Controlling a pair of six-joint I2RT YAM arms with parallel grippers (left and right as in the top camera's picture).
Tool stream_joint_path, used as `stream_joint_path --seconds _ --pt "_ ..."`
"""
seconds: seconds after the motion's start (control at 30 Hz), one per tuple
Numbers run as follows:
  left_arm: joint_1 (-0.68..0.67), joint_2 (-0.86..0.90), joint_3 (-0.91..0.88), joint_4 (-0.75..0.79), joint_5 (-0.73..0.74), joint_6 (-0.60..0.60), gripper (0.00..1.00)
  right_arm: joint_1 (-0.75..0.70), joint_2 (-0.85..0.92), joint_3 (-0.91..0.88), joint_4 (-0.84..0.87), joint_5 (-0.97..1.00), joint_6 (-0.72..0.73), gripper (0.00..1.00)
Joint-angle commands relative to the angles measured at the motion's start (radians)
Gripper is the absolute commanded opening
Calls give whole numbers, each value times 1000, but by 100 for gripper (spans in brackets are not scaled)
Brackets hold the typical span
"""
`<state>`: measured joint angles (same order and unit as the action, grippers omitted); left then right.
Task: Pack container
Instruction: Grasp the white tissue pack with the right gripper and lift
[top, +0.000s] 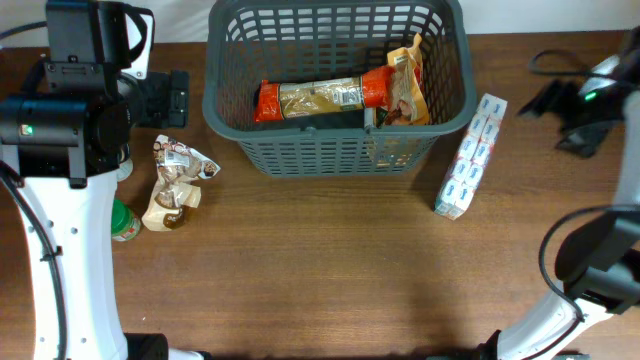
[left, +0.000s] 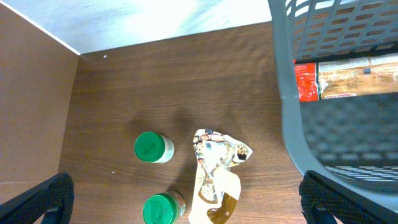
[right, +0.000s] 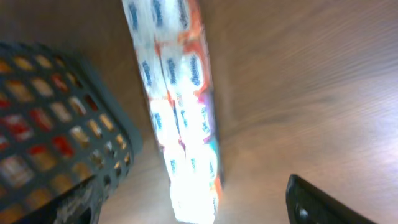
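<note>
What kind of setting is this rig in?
Likely a lab tabletop staged for grocery packing: wooden table, grey shopping basket holding food packets, white robot arm alongside.

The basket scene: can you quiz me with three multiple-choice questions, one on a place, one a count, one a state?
1. Where is the white-and-blue pack relative to the basket? A. inside it B. beside it on the table C. under it
2. How many green-lidded jars does the left wrist view show? A. none B. four C. two
3. The left hand is: A. open, empty B. shut on a jar C. shut on the pack

B: it sits outside the basket's wall.
C: two green lids lie near the pouch.
A: its fingers are spread, gripping nothing.
</note>
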<state>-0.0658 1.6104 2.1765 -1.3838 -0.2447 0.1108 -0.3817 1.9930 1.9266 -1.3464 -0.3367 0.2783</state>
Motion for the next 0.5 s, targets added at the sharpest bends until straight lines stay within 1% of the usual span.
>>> stream_joint_path --seconds 0.0,0.17,0.3,0.37,0.43,0.47 --pt "3 0 -1 2 -6 -9 99 77 -4 -160 87 -60 19 84" --pt "3 0 -1 2 -6 -9 99 173 -4 -368 285 -63 20 88" --pt "3 0 -1 2 -6 -9 99 201 -4 -497 427 -45 126 87" --pt "3 0 -1 2 -6 -9 99 201 -4 -552 481 -45 164 81" --pt "3 0 -1 2 -6 -9 99 200 -4 -589 514 -45 169 77" --pt "3 0 -1 2 -6 -9 99 200 -4 -604 525 -45 169 71"
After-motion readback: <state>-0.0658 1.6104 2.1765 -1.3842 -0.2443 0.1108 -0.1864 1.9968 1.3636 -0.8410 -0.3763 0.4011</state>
